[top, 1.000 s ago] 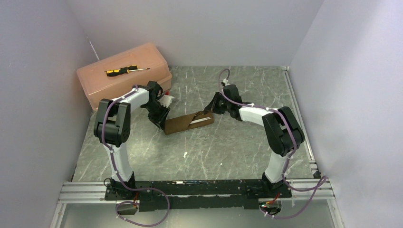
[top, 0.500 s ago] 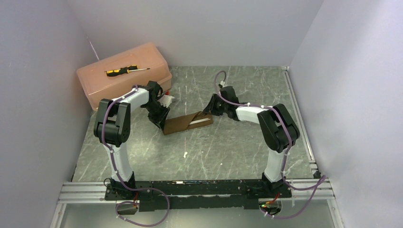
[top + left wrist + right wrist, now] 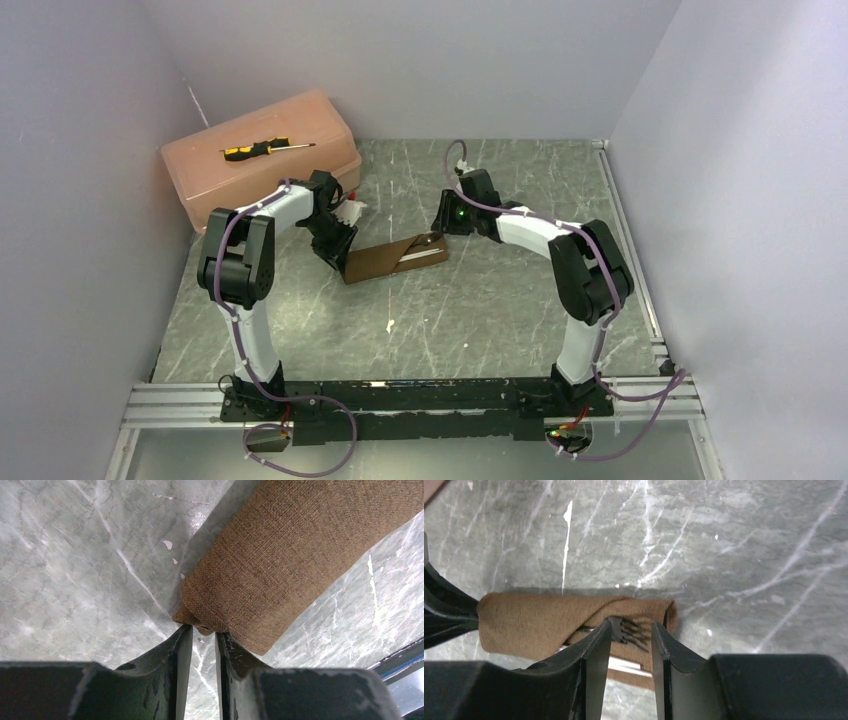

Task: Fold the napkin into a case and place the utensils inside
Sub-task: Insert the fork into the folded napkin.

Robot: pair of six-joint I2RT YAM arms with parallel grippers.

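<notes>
We see the brown napkin lying as a narrow folded case near the middle of the grey marbled table, angled with one end toward the left arm and the other toward the right arm. The left gripper sits at the case's left end, and in the left wrist view its fingers pinch a small tuck of cloth at that corner, with only a thin slit between them. The right gripper hangs over the case's right end with its fingers spread apart and nothing held between them; through the gap we see dark fork tines against the cloth, and a pale strip of the utensils shows at the case's open side. At the table's far left corner stands a pink box with a yellow-and-black screwdriver on its lid.
</notes>
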